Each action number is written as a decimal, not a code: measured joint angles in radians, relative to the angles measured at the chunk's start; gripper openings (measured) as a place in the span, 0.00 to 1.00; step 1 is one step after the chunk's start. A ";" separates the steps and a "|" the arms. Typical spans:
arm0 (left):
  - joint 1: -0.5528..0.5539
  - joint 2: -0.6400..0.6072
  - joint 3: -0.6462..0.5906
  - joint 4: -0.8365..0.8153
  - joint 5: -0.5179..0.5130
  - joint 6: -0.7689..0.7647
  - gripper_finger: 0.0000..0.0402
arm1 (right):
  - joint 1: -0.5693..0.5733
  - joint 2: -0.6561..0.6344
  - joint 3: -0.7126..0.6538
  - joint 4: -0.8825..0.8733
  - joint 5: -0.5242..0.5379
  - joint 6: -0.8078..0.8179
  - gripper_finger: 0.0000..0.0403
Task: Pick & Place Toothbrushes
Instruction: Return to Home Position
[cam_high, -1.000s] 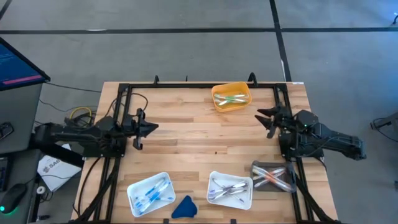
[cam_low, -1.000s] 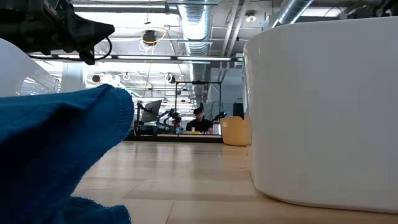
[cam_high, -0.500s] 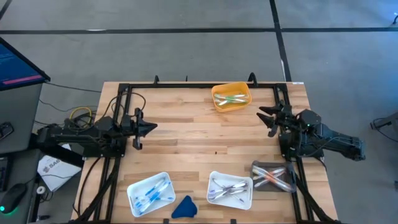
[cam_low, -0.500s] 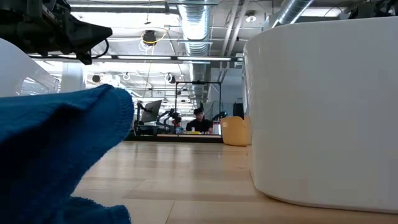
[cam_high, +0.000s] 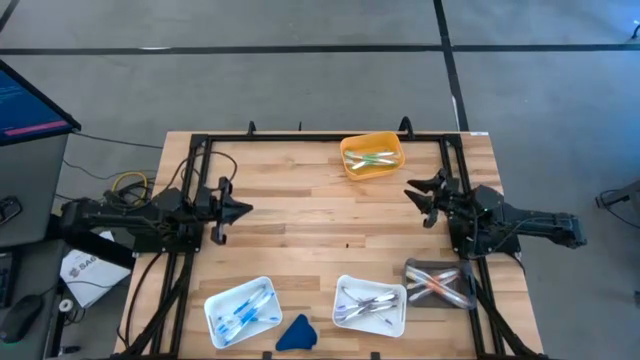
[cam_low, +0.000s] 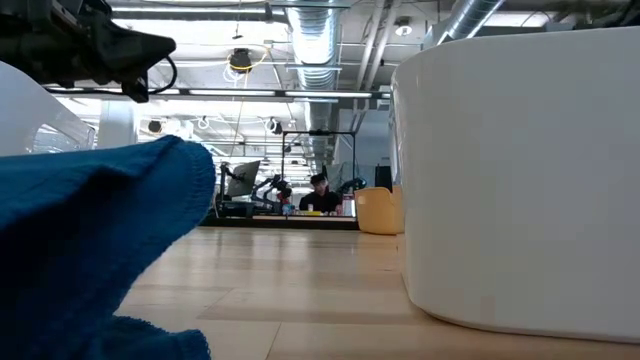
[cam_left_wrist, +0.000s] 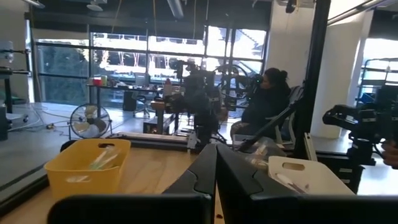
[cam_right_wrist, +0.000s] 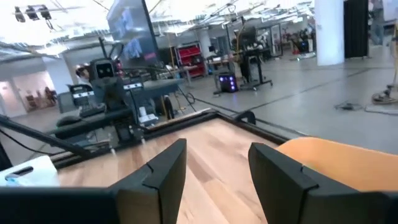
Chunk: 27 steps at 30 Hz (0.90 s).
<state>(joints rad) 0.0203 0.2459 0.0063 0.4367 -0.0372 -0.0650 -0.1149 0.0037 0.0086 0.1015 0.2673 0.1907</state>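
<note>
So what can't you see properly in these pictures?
- Low view: the blue cloth and a white bin sit close to the camera and hide the left and right sides of the table.
- High view: the toothbrushes in the bins are too small to count.
- Right wrist view: the yellow bin is cut off by the edge; its wall hides its contents.
- Low view: the right gripper is out of frame.
</note>
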 joint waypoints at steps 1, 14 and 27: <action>-0.006 0.000 0.000 0.000 0.000 0.001 0.01 | 0.004 0.000 0.000 -0.010 0.005 -0.005 0.41; -0.038 0.006 0.000 -0.004 -0.017 0.002 0.01 | 0.017 0.002 0.000 -0.049 0.003 -0.015 0.42; -0.038 0.006 0.000 -0.002 -0.018 0.001 0.01 | 0.017 0.002 -0.001 -0.049 0.000 -0.014 0.41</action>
<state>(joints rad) -0.0174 0.2516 0.0063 0.4347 -0.0547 -0.0640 -0.0978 0.0055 0.0074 0.0521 0.2668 0.1764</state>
